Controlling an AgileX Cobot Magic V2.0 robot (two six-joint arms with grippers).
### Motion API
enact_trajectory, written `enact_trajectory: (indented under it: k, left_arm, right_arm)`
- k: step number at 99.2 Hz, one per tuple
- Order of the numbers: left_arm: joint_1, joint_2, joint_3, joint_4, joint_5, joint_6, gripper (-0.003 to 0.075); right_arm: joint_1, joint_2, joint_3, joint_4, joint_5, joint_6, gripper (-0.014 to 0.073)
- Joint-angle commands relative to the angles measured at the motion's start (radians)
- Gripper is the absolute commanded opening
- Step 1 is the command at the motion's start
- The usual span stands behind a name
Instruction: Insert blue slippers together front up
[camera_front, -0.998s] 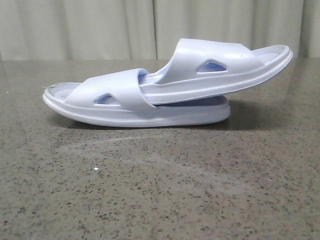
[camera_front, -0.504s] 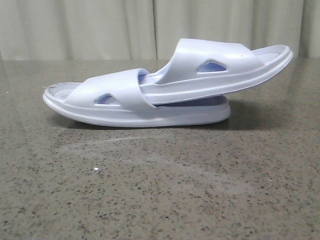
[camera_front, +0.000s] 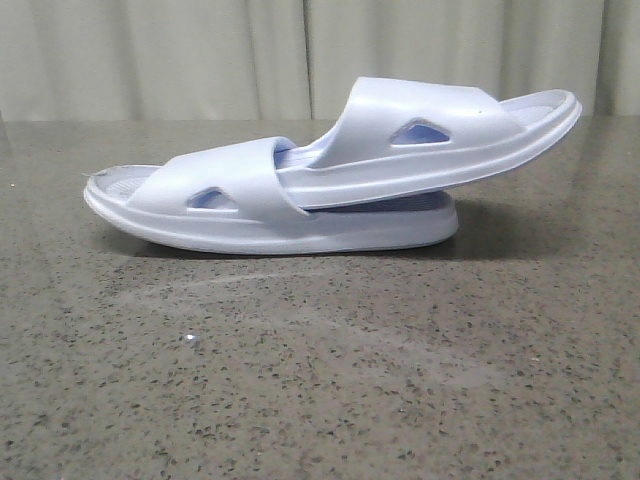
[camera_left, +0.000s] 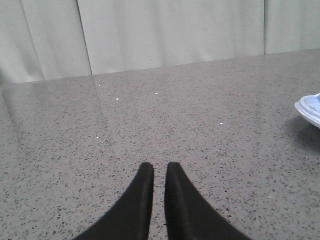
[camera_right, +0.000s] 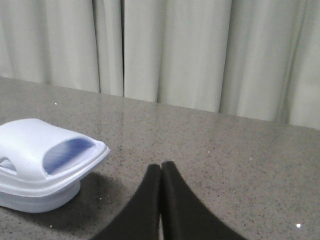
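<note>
The blue slippers lie nested on the table in the front view, both sole down. The lower slipper (camera_front: 230, 205) lies flat. The upper slipper (camera_front: 440, 135) has one end pushed under the lower one's strap, and its other end rises to the right. My left gripper (camera_left: 159, 166) hovers over bare table with its fingers nearly together and nothing between them; a slipper's edge (camera_left: 310, 107) shows off to its side. My right gripper (camera_right: 161, 165) is shut and empty, a short way from the raised end of the upper slipper (camera_right: 45, 160). Neither gripper shows in the front view.
A speckled grey stone table (camera_front: 320, 380) runs under everything. A pale pleated curtain (camera_front: 200, 60) hangs behind its far edge. A small white speck (camera_front: 190, 340) lies on the table in front of the slippers.
The nested slippers sit a few pixels further left in the front view than a second ago; nothing else differs.
</note>
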Motion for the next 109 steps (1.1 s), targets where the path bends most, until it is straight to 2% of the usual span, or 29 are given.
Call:
enact_trajectory:
  k: [1, 10, 18, 49, 69, 85, 109]
  left_arm:
    - [0.004, -0.03, 0.011, -0.01, -0.074, -0.011, 0.0016]
    - [0.004, -0.03, 0.011, -0.01, -0.074, -0.011, 0.0016]
    - [0.004, -0.03, 0.011, -0.01, -0.074, -0.011, 0.0016]
    - [0.004, -0.03, 0.011, -0.01, -0.074, -0.011, 0.0016]
    - [0.004, -0.03, 0.011, -0.01, -0.074, -0.011, 0.0016]
    - [0.004, -0.03, 0.011, -0.01, -0.074, -0.011, 0.0016]
    - [0.004, -0.03, 0.011, -0.01, -0.074, -0.011, 0.0016]
  right_arm:
    - [-0.004, -0.013, -0.002, -0.124, -0.082, 0.145, -0.0107]
    - [-0.004, -0.048, 0.035, -0.225, -0.09, 0.259, -0.0107]
    - [-0.009, -0.087, 0.069, -0.251, -0.092, 0.309, -0.0107]
    - [-0.105, -0.238, 0.166, -0.251, -0.09, 0.338, -0.0107]
    - [-0.107, -0.264, 0.216, -0.249, -0.082, 0.343, -0.0107]
    - [-0.107, -0.264, 0.265, -0.239, -0.132, 0.348, -0.0107]
    - [-0.107, -0.264, 0.265, -0.239, -0.119, 0.348, -0.0107]
